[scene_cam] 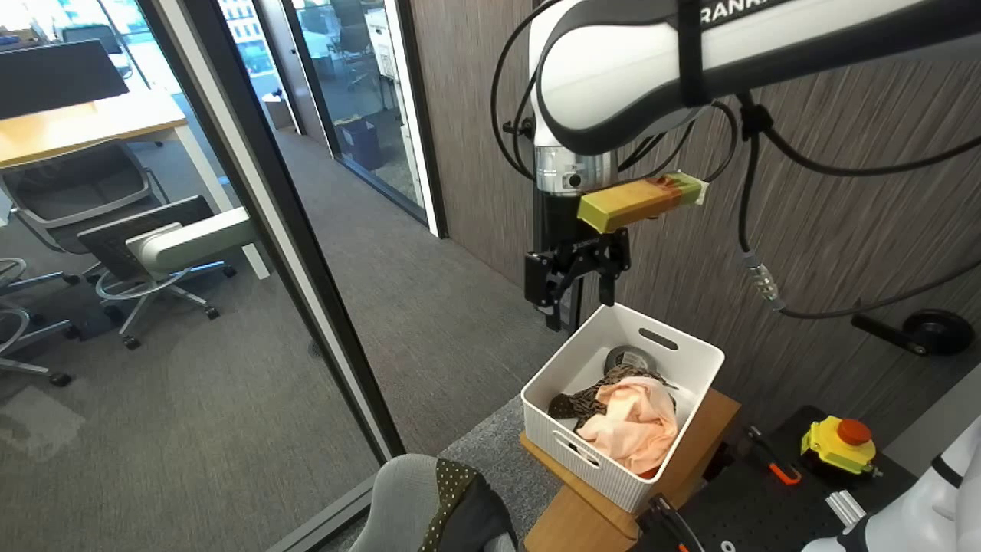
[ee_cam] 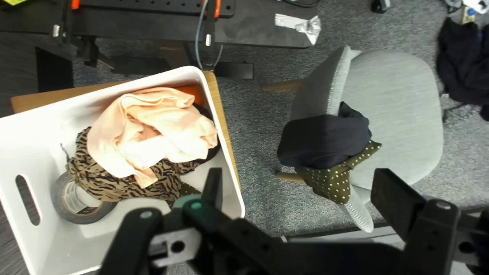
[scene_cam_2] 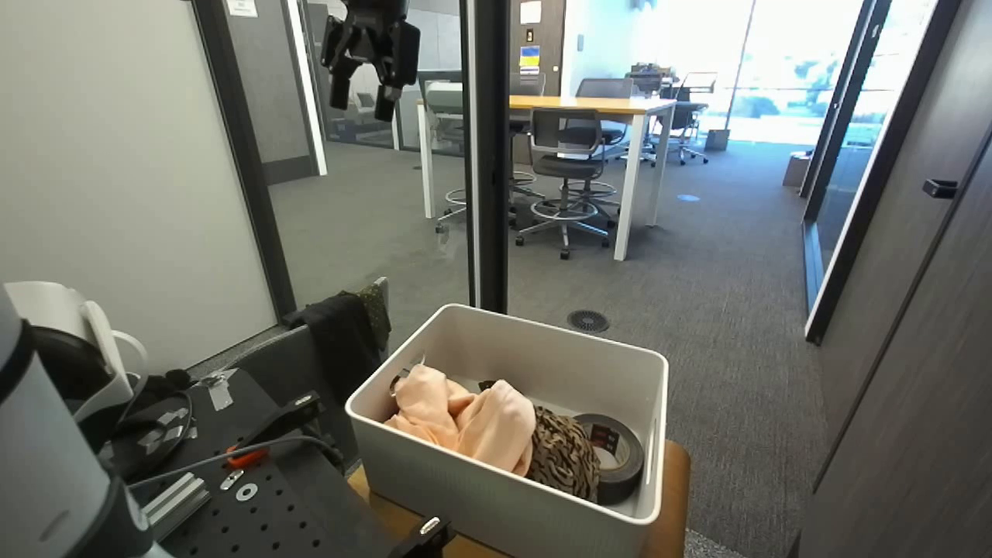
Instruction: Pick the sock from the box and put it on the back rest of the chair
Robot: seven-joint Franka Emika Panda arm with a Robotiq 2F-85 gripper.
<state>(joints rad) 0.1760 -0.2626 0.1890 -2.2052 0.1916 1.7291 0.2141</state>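
Fabric (ee_cam: pixel 149 130) of a pale peach colour lay crumpled in the white box (scene_cam_2: pixel 465 496), on top of a tiger-striped cloth (ee_cam: pixel 110 187); a dark dotted scrap (scene_cam: pixel 562 407) showed at the striped edge. Which of these pieces was the sock could not be told. The stripes lapped over a roll of tape (scene_cam_2: pixel 633 465), and something orange (ee_cam: pixel 193 93) showed in one corner, mostly hidden.

The box rested on a wooden stand (scene_cam: pixel 567 521). Near it stood the chair (ee_cam: pixel 393 88), its grey back rest (ee_cam: pixel 321 84) on the side toward the box. Over that back rest hung a dark cloth (ee_cam: pixel 324 141) and, touching it, a green dotted cloth (ee_cam: pixel 328 185).

The gripper (scene_cam: pixel 580 310) hung in the air higher than the box, well apart from the cloths, its fingers pointing down and spread wide. In the wrist view one finger overlapped the box's edge, the other the seat.

A yellow block (scene_cam: pixel 640 201) sat just above the gripper. Beside the box, a yellow stop switch (scene_cam: pixel 839 445) with a red button stood on a black work surface (scene_cam: pixel 728 491). Dark clothing (ee_cam: pixel 460 65) lay on the carpet past the seat. In an exterior view, office chairs (scene_cam_2: pixel 570 163) stood at a table (scene_cam_2: pixel 581 103).
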